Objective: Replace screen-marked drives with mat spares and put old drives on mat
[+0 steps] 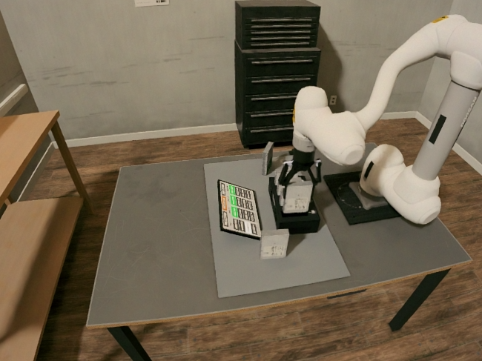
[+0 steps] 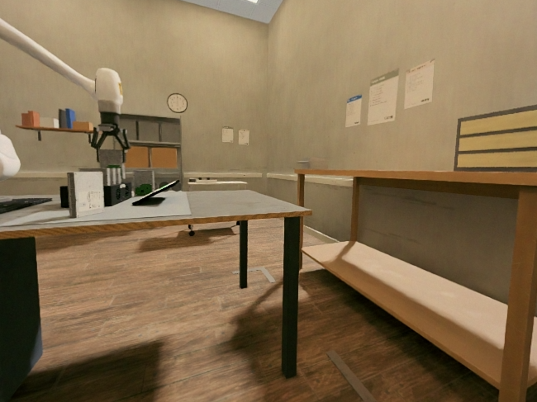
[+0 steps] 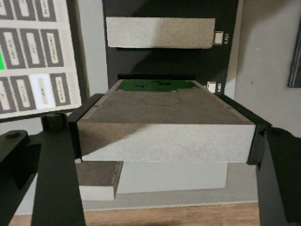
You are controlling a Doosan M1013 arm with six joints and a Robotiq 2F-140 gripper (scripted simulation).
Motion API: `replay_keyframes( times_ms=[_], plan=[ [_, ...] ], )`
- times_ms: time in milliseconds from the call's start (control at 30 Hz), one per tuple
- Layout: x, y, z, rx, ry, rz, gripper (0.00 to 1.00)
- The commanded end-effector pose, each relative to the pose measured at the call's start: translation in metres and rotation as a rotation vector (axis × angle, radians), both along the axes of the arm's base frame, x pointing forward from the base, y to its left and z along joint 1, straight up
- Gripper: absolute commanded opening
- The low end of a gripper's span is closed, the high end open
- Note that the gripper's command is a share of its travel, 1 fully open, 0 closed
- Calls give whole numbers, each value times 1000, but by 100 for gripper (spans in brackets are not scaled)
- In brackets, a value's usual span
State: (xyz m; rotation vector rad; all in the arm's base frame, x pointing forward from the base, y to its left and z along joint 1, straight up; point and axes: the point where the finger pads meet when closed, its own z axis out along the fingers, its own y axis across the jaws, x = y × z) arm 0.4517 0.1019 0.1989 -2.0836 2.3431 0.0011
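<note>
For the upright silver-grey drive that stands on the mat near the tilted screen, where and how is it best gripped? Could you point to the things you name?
I would come from straight above and pinch the upper part of its two narrow side edges. The silver-grey box-shaped drive (image 1: 274, 244) (image 2: 86, 194) stands upright on the grey mat (image 1: 281, 276), with its top end free.

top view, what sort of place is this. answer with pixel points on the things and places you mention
Probably a workshop or electronics repair lab: a dark drawer cabinet (image 1: 277, 70) stands by the wall, a wooden workbench (image 1: 27, 148) (image 2: 402, 176) is at one side, and a drive dock (image 1: 299, 225) (image 2: 118, 193) sits on a bench mat (image 1: 281, 274) under the robot's end effector (image 1: 300, 174) (image 2: 110, 144).
</note>
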Motion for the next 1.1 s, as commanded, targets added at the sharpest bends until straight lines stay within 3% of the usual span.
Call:
replay_keyframes(
  times_ms=[0,633,1067],
  plan=[
    [0,0,10,1,-1,0,10],
    [0,0,57,1,-1,0,10],
    [0,0,73,1,-1,0,10]
  ],
)
